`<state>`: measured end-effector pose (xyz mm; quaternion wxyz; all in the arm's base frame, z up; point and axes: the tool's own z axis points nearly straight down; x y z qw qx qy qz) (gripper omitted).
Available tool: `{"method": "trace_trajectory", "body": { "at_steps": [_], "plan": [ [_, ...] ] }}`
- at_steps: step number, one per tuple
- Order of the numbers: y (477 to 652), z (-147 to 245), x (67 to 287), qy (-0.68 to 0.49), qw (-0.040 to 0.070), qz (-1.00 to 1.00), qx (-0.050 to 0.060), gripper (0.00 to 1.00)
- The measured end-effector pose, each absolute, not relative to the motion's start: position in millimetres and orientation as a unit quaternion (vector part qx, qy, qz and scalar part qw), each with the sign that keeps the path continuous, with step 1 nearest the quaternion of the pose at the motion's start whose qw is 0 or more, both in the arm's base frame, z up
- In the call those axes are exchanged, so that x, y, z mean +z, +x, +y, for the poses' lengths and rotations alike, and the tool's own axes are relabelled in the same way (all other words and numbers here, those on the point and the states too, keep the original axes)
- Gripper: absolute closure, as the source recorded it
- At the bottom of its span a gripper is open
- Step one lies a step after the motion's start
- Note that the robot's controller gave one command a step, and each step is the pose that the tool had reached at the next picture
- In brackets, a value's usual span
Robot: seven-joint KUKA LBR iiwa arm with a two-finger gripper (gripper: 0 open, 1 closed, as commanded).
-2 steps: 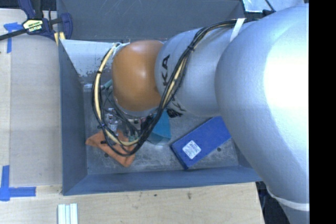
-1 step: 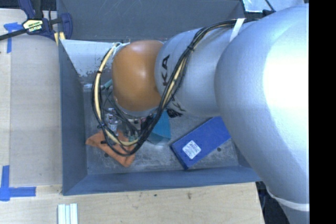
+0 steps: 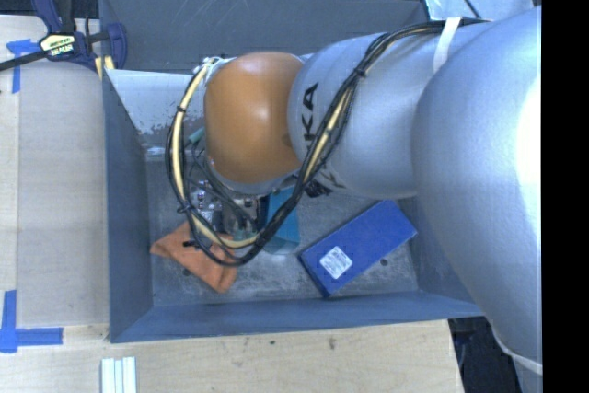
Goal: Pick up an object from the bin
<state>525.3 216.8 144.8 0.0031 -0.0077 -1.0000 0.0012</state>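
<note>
My gripper (image 3: 219, 209) is low in the bin's left half, its dark body showing under the arm's wrist. Directly below it lies a crumpled orange cloth (image 3: 191, 259) on the bin floor near the front left; the gripper sits over the cloth's upper edge, and I cannot tell whether they touch. A light blue thing (image 3: 286, 230) lies just right of the gripper, mostly hidden by the cables. A flat dark blue box (image 3: 361, 245) with a white label lies aslant at the front right, apart from the gripper.
The arm with its orange dome and looped cables hides the bin's middle and right rear. The bin's sloping left wall and front wall stand close to the cloth.
</note>
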Motion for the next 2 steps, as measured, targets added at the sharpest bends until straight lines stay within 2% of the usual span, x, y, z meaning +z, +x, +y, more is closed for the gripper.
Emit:
{"method": "trace_trajectory", "body": {
  "at_steps": [1,2],
  "plan": [
    [535.9,226,166,-0.007,-0.009,-1.0,-0.004,1.0],
    [513.0,212,171,-0.004,-0.002,-1.0,-0.001,0.0]
  ]
}}
